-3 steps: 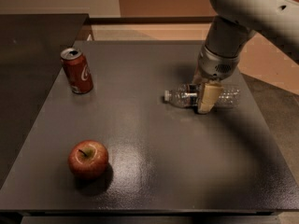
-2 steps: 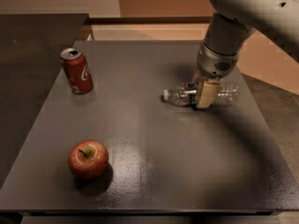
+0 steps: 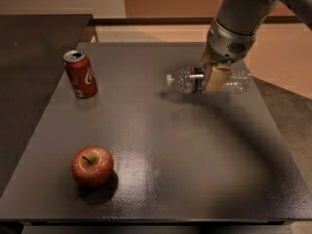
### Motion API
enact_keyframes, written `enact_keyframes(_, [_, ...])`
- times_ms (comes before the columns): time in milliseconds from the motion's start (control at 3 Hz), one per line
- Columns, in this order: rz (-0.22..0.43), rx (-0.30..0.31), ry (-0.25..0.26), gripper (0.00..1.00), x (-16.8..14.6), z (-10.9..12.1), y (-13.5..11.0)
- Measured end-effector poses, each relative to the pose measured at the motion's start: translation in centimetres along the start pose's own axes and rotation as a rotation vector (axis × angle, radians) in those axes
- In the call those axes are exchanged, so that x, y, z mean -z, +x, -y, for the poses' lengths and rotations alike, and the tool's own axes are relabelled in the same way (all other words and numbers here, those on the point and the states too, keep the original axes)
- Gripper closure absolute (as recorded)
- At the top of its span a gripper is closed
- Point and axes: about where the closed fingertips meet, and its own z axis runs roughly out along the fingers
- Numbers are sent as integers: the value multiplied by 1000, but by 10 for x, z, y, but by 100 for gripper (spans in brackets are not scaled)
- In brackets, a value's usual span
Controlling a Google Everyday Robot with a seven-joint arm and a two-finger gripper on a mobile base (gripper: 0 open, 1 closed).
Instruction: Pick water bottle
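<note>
clear plastic water bottle (image 3: 185, 80) sideways, cap (image 3: 169, 79) left, far right of desk (image 3: 146, 130); your tool (image 3: 215, 78) clamped across its middle beside label (image 3: 197, 80), likely so it balances level.

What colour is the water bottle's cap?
White cap, camera view; the gripper is around the bottle.

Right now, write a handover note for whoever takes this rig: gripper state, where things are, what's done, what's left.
Gripper: shut on the water bottle, over the far right part of the table.
Water bottle: sideways in the grip, white cap pointing left. The shadow on the table beneath it suggests it is off the surface.
Others: soda can upright at far left, apple at near left, both well away from the bottle.
Done: grasp made, bottle apparently lifted.
Left: probably raise it well clear and confirm the hold.
</note>
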Motion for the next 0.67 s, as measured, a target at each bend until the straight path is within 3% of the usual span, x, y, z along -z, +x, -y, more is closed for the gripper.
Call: enact_keyframes(667, [86,46,79,100,56,11,-31])
